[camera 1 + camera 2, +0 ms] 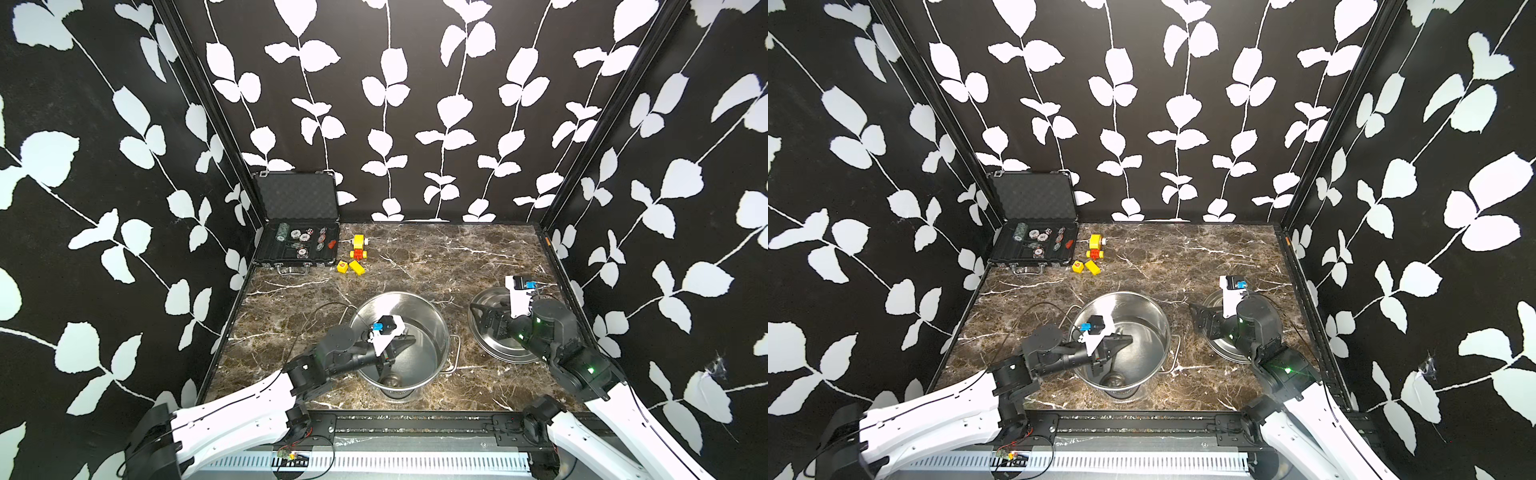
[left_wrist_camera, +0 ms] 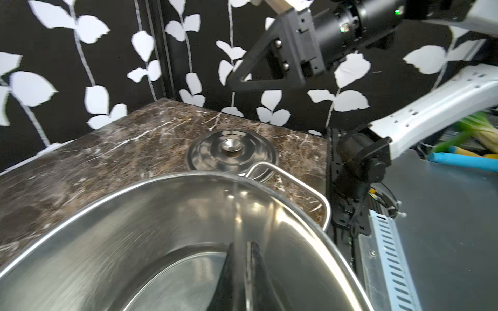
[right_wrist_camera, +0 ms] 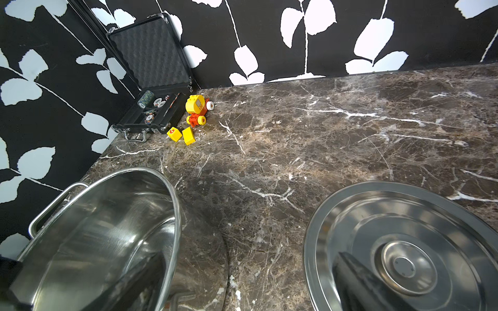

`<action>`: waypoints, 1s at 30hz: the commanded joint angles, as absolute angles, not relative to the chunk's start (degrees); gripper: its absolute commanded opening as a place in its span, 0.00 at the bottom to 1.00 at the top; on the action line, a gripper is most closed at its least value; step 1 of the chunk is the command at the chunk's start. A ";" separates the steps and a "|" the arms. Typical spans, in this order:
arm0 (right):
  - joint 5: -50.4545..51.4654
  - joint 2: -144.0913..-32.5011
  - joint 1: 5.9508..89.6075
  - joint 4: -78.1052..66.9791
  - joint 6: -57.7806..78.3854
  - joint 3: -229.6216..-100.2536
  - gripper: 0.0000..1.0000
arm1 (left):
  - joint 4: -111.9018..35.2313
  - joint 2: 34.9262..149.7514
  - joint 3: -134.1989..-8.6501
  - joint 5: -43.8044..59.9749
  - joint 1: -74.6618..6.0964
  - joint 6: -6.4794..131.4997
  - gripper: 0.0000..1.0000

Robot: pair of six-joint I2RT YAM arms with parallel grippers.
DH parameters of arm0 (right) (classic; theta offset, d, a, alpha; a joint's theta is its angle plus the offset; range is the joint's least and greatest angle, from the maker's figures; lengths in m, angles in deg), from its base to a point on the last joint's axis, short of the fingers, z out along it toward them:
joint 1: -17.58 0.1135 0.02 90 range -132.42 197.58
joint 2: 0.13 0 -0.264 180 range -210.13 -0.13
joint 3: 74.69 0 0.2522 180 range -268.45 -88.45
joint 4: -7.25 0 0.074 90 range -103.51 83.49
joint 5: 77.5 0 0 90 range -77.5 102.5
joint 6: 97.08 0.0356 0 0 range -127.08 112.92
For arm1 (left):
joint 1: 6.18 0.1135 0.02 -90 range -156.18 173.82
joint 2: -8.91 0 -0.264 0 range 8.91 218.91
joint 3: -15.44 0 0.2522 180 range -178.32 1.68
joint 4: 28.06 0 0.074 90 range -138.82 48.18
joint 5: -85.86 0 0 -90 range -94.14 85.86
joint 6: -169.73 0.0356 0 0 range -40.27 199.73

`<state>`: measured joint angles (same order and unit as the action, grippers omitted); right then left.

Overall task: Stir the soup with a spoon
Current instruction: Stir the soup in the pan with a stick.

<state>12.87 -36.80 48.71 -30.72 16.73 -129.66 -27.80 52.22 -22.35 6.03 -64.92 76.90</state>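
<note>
Stirring step in hand. My left pincer point(image 1: 386, 365), reaching down inside the pot point(image 1: 432, 309), is clenched on the slim handle of the spoon point(image 1: 391, 379), whose bowl sits low in the pot by its wall (no soup shows, only bare steel). My right pincer point(image 1: 482, 319) hangs released, jaws wide, over the lid point(image 2: 233, 152) beside the pot. Next, I judge: sweep the bowl in circles round the pot's floor, grip firm, handle clear of the rim.

The pot point(image 3: 107, 215), lid point(image 3: 377, 215) and spoon point(image 2: 238, 215) are mirror-shiny steel; the tabletop point(image 3: 296, 134) looks like glossy veined marble.
</note>
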 commanded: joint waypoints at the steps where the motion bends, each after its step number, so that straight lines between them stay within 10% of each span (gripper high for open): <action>1: 11.99 -37.45 48.95 -27.14 17.00 -130.20 0.99 | -36.40 48.96 -21.89 -6.97 -64.92 77.66 0.00; 15: 12.22 -36.75 48.95 -28.05 17.05 -130.44 0.99 | -10.08 61.51 -23.75 -10.43 -53.37 76.10 0.00; 30: 14.13 -33.81 48.95 -31.59 16.17 -131.15 0.99 | 11.58 93.40 -40.93 21.10 -53.73 77.48 0.00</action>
